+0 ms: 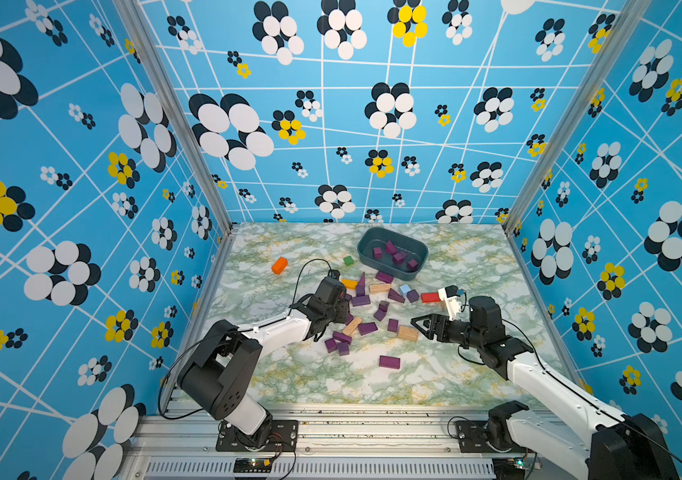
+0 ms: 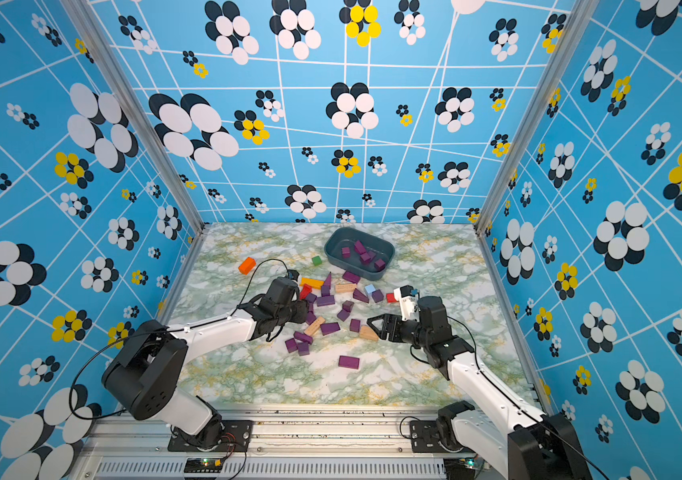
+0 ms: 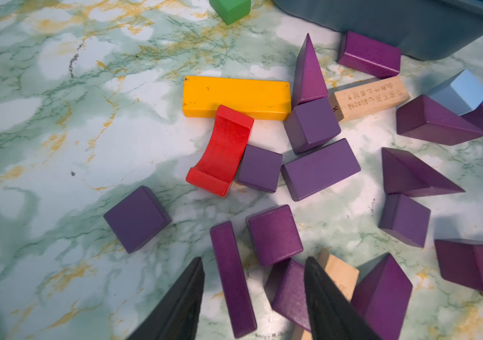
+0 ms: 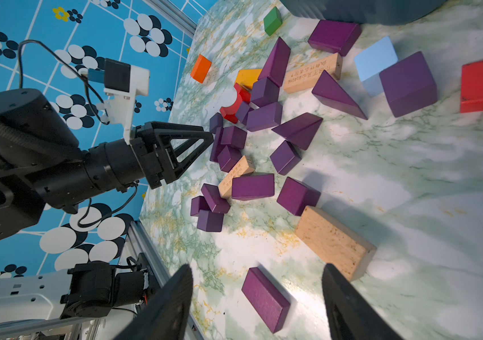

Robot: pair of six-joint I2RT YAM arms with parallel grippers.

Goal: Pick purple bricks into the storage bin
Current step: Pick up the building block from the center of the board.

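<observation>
Heads up: your left fingers [image 3: 185, 294] are half-open around a thin purple bar [image 3: 232, 279], but another purple block [image 3: 288, 287] is crammed in against one finger, so you might pinch both or twist the bar loose. Meanwhile your right fingers [image 4: 172, 303] gape wide, empty. The bin [image 1: 385, 268] sits well beyond both sets of fingertips.

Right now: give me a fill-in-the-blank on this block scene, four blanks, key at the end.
1. The wooden bricks lying inside the dark teal-grey plastic storage bin are all ____.
2. The curved red wooden arch touches the flat ____ bar.
3. Between the orange wooden block and the bin sits a small ____ cube.
4. The right gripper has its jaws ____, holding nothing.

Missing words: purple; yellow; green; open.
</observation>
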